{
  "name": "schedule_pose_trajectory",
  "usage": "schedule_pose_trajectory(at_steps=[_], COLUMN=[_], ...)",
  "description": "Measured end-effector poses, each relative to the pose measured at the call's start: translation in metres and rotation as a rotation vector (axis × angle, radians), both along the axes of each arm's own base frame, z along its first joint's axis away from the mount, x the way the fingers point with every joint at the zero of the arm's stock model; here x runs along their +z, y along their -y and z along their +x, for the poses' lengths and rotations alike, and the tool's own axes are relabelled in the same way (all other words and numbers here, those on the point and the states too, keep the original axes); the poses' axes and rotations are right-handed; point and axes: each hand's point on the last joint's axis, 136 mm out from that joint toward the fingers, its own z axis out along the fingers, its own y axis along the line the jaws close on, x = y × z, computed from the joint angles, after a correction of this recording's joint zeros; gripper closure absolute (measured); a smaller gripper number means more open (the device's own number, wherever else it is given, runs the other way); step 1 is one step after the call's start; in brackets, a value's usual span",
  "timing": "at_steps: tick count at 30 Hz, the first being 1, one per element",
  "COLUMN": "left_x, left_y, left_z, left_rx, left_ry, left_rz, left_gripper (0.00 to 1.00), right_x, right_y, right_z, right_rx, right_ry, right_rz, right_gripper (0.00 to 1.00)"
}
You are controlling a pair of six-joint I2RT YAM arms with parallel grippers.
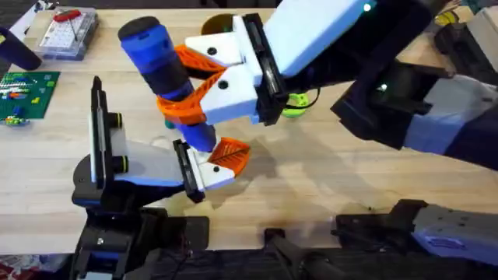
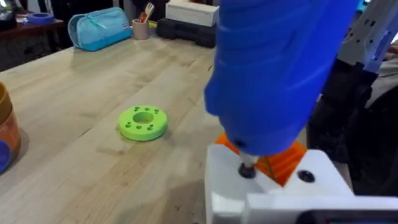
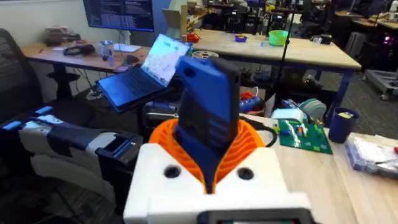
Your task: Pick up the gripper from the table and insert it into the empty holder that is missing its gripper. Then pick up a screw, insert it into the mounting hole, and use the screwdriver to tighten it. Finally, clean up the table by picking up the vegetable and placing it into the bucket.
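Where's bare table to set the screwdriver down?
Free: planks right of the left hand, below the right arm, and between the circuit board and the left arm. Crowded: centre, where the right hand holds the screwdriver near the green disc.

Light wooden plank tabletop. On it: lime-green ring disc, orange-brown bucket at edge, green circuit board, clear plastic box.

Black arms, white end effectors with orange ribbed pads.
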Motion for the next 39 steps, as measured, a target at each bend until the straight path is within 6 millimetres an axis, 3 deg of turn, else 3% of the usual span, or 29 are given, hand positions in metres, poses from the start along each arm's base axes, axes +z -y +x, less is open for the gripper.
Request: schedule_pose_trajectory(at_steps=[9, 11, 16, 39], left_x=[0.0, 0.0, 0.0, 0.0], left_y=[0.0, 0.0, 0.0, 0.0], left_z=[0.0, 0.0, 0.0, 0.001], left_rx=[0.003, 0.0, 0.0, 0.004], left_ry=[0.001, -0.002, -0.001, 0.008], left_rz=[0.0, 0.0, 0.0, 0.002], left_gripper=[0.997, 0.997, 0.997, 0.997], right_x=[0.001, -0.004, -0.001, 0.01], right_y=[0.001, -0.001, -0.001, 0.005], right_z=[-0.005, 0.005, 0.009, 0.001], right_rx=[0.02, -0.04, -0.063, -0.051], right_ry=[0.014, -0.048, -0.058, -0.013], right_rz=[0.027, -0.01, -0.002, 0.05], right_gripper=[0.975, 0.975, 0.975, 0.975])
